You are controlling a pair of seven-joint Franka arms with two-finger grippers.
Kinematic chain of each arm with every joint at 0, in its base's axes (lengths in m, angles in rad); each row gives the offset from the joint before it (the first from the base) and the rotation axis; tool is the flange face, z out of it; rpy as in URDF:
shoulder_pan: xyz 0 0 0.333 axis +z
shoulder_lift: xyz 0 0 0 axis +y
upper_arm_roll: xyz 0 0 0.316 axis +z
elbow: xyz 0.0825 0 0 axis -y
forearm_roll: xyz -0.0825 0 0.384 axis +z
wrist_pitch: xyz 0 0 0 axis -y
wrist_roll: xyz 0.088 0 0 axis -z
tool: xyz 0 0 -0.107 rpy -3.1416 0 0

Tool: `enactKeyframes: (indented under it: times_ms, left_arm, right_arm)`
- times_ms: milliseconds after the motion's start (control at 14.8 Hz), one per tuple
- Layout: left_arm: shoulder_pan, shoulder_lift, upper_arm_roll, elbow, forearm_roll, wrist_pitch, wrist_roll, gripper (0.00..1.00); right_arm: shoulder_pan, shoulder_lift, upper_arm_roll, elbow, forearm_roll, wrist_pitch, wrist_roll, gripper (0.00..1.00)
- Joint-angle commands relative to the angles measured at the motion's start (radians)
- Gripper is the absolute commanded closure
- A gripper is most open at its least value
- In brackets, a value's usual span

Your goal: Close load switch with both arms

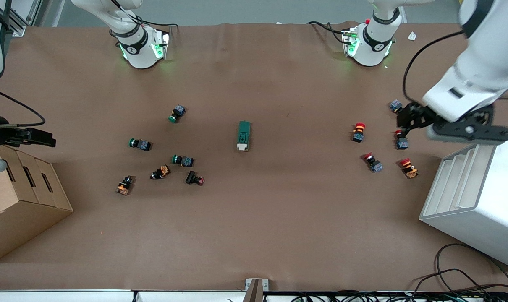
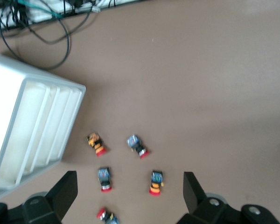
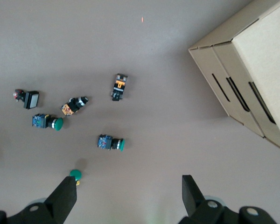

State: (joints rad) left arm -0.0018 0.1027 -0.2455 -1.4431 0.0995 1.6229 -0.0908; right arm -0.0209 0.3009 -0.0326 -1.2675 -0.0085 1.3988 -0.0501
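The load switch point(image 1: 244, 135) is a dark green block with a white lever piece at the end nearer the front camera. It lies alone at the table's middle and shows in neither wrist view. My left gripper point(image 1: 401, 122) is open and empty in the air over the red-capped push buttons at the left arm's end. In the left wrist view point(image 2: 129, 196) its fingers point(image 2: 65, 191) stand wide apart above those buttons. My right gripper point(image 1: 48, 139) is open and empty high over the table near the green-capped push buttons. In the right wrist view point(image 3: 129, 196) it is over bare table.
Green-capped push buttons point(image 1: 140, 144) and some black and orange ones point(image 1: 160, 172) lie scattered toward the right arm's end. Red-capped buttons point(image 1: 358, 132) lie toward the left arm's end. A cardboard box point(image 1: 23, 197) and a white rack point(image 1: 476, 197) stand at the table's two ends.
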Motion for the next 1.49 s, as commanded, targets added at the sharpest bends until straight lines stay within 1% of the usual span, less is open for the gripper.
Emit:
enactKeyframes:
  times_ms: [0,135,271,406,542,609,677,745,880,1016,1083,1151,1354,1422]
  left_arm:
    - [-0.001,-0.153,0.054,-0.166,-0.063,-0.012,0.023,0.0]
    - [0.0,-0.24,0.075,-0.259,-0.116,-0.026,0.017,0.0]
    - [-0.001,-0.3,0.092,-0.324,-0.127,-0.026,0.02,0.0]
    - [-0.006,-0.317,0.094,-0.339,-0.127,-0.028,0.013,0.0]
    - [0.003,-0.308,0.094,-0.323,-0.127,-0.028,0.008,0.0]
    - [0.005,-0.295,0.094,-0.294,-0.129,-0.032,0.011,0.0]
    - [0.003,-0.261,0.094,-0.255,-0.129,-0.062,0.011,0.0]
    - [0.003,-0.233,0.094,-0.214,-0.129,-0.093,0.01,0.0]
    - [0.003,-0.183,0.094,-0.149,-0.127,-0.132,0.008,0.0]
    - [0.003,-0.161,0.094,-0.142,-0.126,-0.133,0.005,0.0]
    - [0.005,-0.159,0.094,-0.142,-0.127,-0.133,0.005,0.0]
    - [0.003,-0.158,0.094,-0.142,-0.126,-0.133,0.002,0.0]
    - [0.003,-0.158,0.094,-0.142,-0.126,-0.133,0.003,0.0]
    - [0.005,-0.158,0.094,-0.142,-0.124,-0.133,0.006,0.0]
  right_arm:
    - [-0.004,-0.054,0.01,-0.015,-0.002,-0.037,0.004,0.0]
    - [-0.004,-0.087,0.01,-0.045,0.001,-0.037,0.003,0.0]
    - [-0.004,-0.135,0.008,-0.104,0.015,-0.021,0.003,0.0]
    - [-0.002,-0.17,0.006,-0.142,0.018,-0.015,0.003,0.0]
    - [-0.004,-0.189,0.005,-0.164,0.028,-0.011,0.007,0.0]
    - [-0.002,-0.2,0.002,-0.168,0.033,-0.012,0.007,0.0]
    - [0.001,-0.212,0.002,-0.179,0.033,-0.012,0.007,0.0]
    - [0.009,-0.236,-0.001,-0.203,0.033,-0.004,0.007,0.0]
    - [0.015,-0.307,-0.004,-0.298,0.033,0.046,0.007,0.0]
    - [0.036,-0.374,-0.024,-0.383,0.033,0.089,0.007,0.0]
    - [0.053,-0.384,-0.042,-0.389,0.033,0.091,0.006,0.0]
    - [0.053,-0.388,-0.046,-0.389,0.033,0.086,0.006,0.0]
    - [0.045,-0.401,-0.043,-0.379,0.03,0.078,-0.002,0.0]
    - [0.045,-0.42,-0.04,-0.38,0.028,0.077,-0.002,0.0]
